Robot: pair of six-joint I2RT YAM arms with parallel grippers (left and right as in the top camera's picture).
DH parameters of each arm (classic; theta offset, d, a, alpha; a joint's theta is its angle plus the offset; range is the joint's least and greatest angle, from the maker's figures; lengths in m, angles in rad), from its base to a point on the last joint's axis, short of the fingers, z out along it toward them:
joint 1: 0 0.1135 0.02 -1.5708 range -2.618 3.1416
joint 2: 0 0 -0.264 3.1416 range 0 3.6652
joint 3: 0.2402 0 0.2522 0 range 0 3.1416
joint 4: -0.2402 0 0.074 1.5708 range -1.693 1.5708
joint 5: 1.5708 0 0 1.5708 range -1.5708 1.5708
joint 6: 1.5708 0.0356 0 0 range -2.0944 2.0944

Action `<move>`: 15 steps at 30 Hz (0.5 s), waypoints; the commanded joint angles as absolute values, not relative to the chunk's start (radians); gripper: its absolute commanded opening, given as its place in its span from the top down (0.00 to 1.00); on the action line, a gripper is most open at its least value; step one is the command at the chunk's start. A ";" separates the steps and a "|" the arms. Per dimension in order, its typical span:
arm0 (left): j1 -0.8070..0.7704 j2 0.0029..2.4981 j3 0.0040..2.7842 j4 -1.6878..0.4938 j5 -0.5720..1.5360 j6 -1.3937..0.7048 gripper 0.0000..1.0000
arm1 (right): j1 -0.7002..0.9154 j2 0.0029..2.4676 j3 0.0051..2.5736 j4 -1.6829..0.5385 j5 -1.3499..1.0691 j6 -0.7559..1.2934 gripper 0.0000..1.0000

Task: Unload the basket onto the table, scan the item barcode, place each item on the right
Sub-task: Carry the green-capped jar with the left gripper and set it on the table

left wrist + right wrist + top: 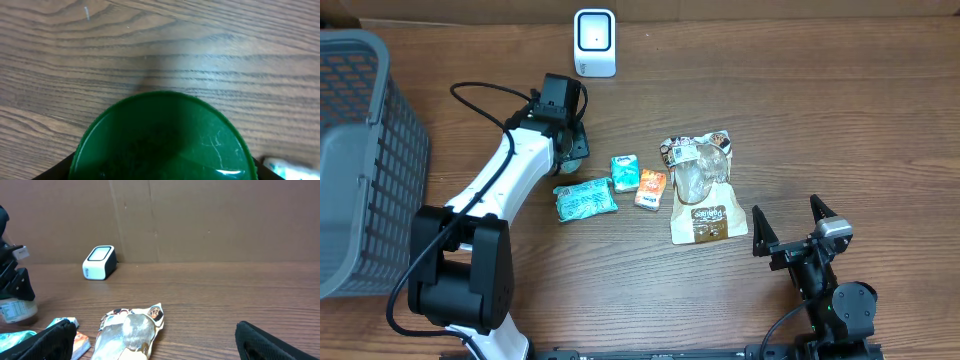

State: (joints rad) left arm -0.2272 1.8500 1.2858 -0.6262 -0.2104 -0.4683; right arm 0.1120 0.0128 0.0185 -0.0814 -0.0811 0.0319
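The green-lidded jar looks rigid, light and smooth-walled, so probably slippery; it is best gripped across the lid. It has a pale body, a printed label and a flat green cap. It is held just above the table left of centre, near the barcode scanner at the far edge — the left gripper seems clamped on its lid. The right gripper gapes wide — empty.

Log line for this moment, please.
left claw: closed on green-lidded jar | right claw: open, idle | scanner: jar not yet presented
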 commanded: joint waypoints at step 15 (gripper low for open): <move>-0.184 1.838 1.200 -0.569 -0.257 -0.609 0.38 | 0.111 0.003 0.008 -0.077 -0.084 0.029 0.00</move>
State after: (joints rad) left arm -0.1932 1.8496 1.2156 -0.5575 -0.2726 -0.5819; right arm 0.1120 0.0128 0.0185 -0.0818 -0.0814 0.0330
